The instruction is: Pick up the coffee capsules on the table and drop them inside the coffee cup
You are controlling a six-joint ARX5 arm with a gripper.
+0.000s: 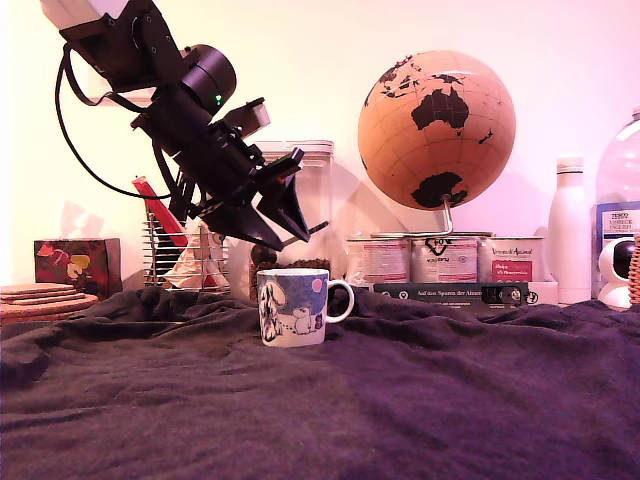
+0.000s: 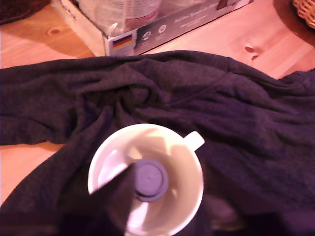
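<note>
Hovering above cup (image 1: 292, 307), jaws (image 1: 288, 222) partly open; capsule (image 2: 149, 180) inside, probably just dropped.

1 capsule (image 2: 150, 180) lies in the coffee cup (image 1: 292, 307) on the table (image 1: 400, 400); hand (image 1: 283, 222) above.

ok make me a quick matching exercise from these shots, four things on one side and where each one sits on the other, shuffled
Things:
1. coffee cup
2. coffee capsule
3. end effector
4. globe

Places:
A. behind the cup, toward the exterior view's right, above a row of tins
B. lying at the bottom inside the cup
C. standing upright on the dark cloth
D. in the air just above the cup

Pairs: 1-C, 2-B, 3-D, 4-A
</note>
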